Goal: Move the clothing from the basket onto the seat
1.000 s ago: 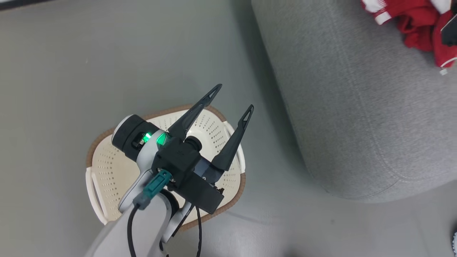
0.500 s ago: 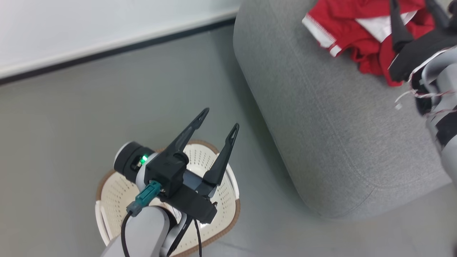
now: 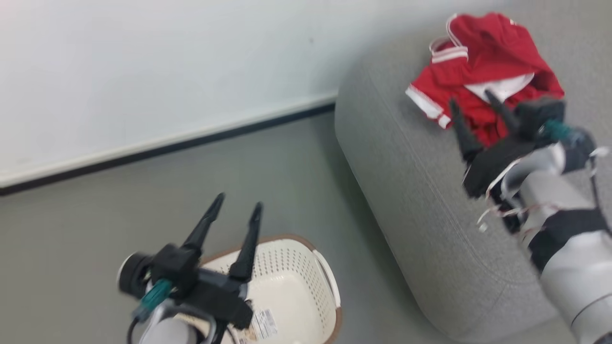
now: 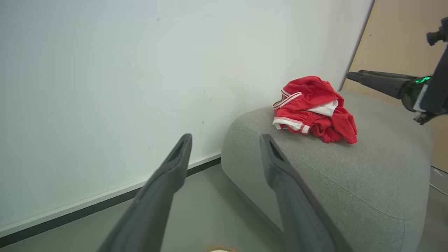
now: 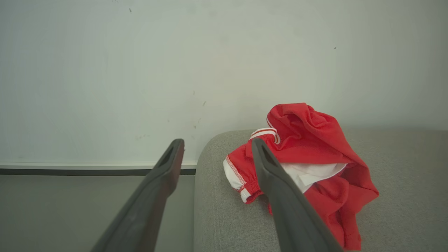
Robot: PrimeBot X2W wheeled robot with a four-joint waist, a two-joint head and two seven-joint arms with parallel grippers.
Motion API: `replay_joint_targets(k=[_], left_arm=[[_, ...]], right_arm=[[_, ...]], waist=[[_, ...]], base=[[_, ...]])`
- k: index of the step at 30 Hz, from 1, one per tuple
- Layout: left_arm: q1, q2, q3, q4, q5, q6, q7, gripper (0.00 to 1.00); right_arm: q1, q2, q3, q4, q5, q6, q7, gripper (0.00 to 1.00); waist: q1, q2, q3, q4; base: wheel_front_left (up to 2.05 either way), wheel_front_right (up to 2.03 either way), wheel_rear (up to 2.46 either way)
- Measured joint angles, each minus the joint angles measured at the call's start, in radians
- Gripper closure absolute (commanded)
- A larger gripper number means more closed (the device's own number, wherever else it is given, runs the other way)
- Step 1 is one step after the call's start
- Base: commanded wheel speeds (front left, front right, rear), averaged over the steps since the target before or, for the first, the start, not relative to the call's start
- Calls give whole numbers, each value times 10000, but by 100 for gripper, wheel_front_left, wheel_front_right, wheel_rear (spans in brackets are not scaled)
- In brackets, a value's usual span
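Head camera has tipped up since a second ago (things did not move): wall [image 3: 143, 71] and dark baseboard [image 3: 167, 145] now show. Clothing [image 3: 483, 52], red heap with white trim, lies on seat [image 3: 411, 181], near its rounded end by wall. Basket [image 3: 296, 277] stands on floor [image 3: 95, 220] beside seat, not touching. Left end effector [image 3: 239, 200] above basket, fingers spread apart, holding nothing. Right end effector [image 3: 470, 98] hovers above seat near clothing, fingers spread apart, holding nothing (right wrist view shows gap).
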Motion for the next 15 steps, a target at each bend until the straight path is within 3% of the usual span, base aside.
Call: replay_joint_targets(k=[9,15], left_arm=[[1322,393,940,-299,-389,435,-228,0],[2349,685,1597,-614,-633,744,-255,0]], right_arm=[[1470,462,2,-1101,15,-4,0,0],[2827,558,-25,-2286,2,-401,2,0]], waist=[[0,1,-1023,402],[1,1,-1615,600]], base=[[0,0,0],[0,0,0]])
